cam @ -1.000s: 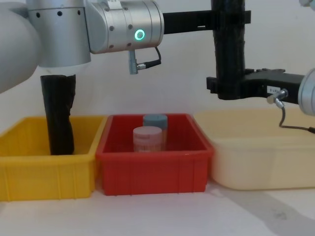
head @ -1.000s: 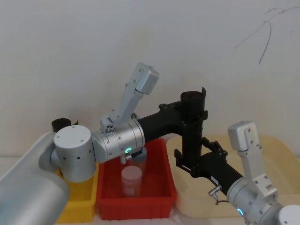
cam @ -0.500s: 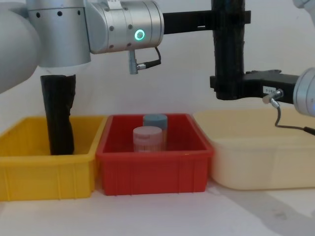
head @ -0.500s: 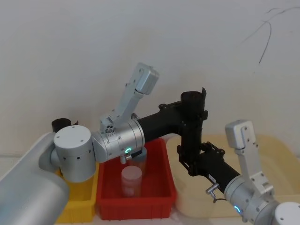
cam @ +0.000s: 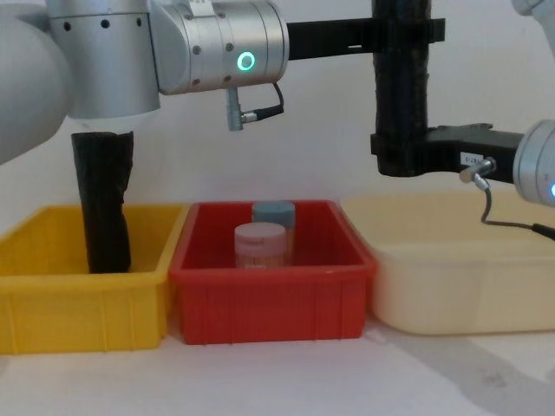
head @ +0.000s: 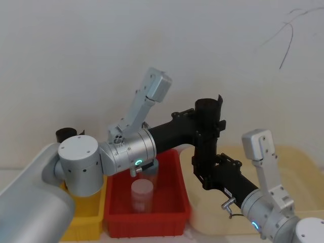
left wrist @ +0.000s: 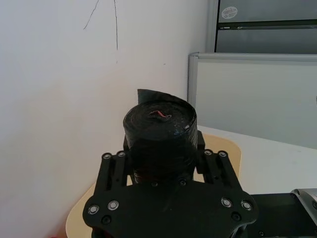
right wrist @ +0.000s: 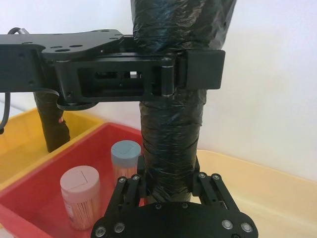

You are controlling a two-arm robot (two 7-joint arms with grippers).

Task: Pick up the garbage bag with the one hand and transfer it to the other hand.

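Note:
The garbage bag (cam: 401,95), a straight black crinkly roll, hangs upright in the air above the gap between the red and cream bins. My left gripper (cam: 403,35) reaches in from the left and is shut on its upper part (right wrist: 171,39). The roll's top end (left wrist: 159,119) shows between the left fingers. My right gripper (cam: 401,154), with a small white label, comes from the right. Its fingers (right wrist: 132,186) press both sides of the roll's lower end (right wrist: 171,148). In the head view the bag (head: 205,136) stands between the left gripper (head: 207,123) and the right gripper (head: 202,172).
A yellow bin (cam: 52,286) at the left holds another black roll with a flared top (cam: 102,204). The red bin (cam: 269,299) in the middle holds a pink-capped jar (cam: 260,245) and a blue-grey one (cam: 273,211). A cream bin (cam: 460,286) sits at the right, below the right arm.
My right gripper has moved slightly up and left along the bag's lower end, and its fingers have drawn in against it. The left arm and the bag have stayed still.

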